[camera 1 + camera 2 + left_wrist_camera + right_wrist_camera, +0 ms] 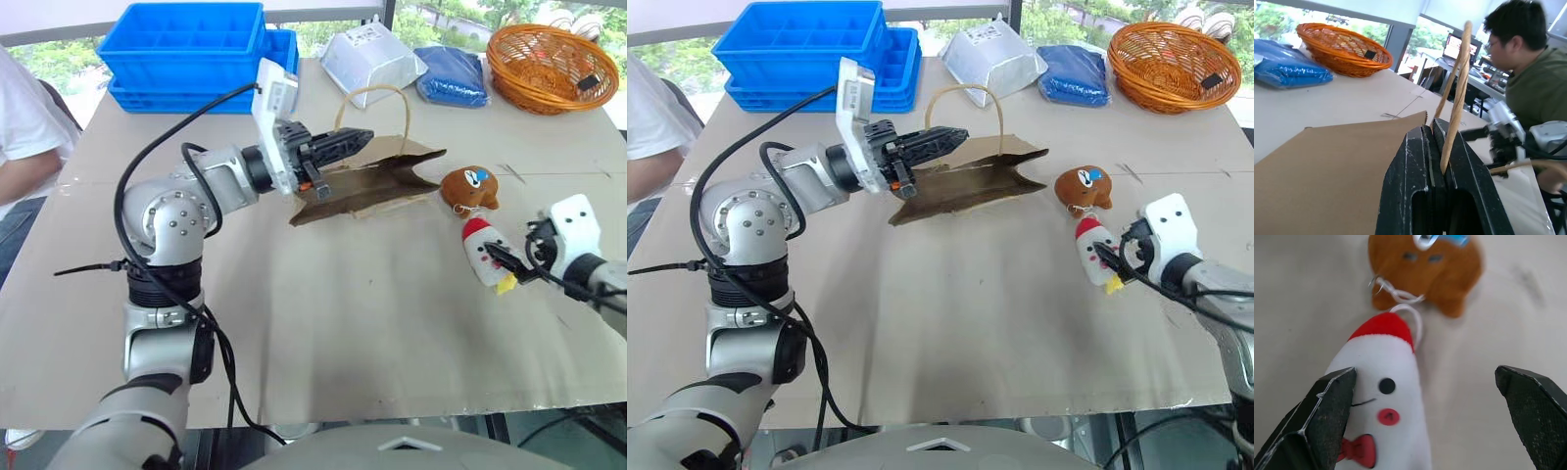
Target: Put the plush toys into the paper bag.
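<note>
The brown paper bag [377, 181] stands upright on the table with its mouth open upward. Its twine handle [377, 90] arches up. My left gripper [355, 138] is over the bag's back edge and shut on one twine handle [1457, 98], which runs up between the two black fingers. The brown plush toy [470, 186] with a blue mark sits right of the bag. Just in front of it lies the white plush toy [482, 250] with a red cap and red bow [1359, 450]. My right gripper [1425, 373] is open at the white toy's foot end, its fingers astride the toy.
Along the far edge stand stacked blue crates [191, 49], a grey-white plastic pouch [372, 61], a blue packet [451, 76] and an orange wicker basket [549, 64]. One person sits at the table's left [20, 127]; another sits beyond the right side [1537, 83].
</note>
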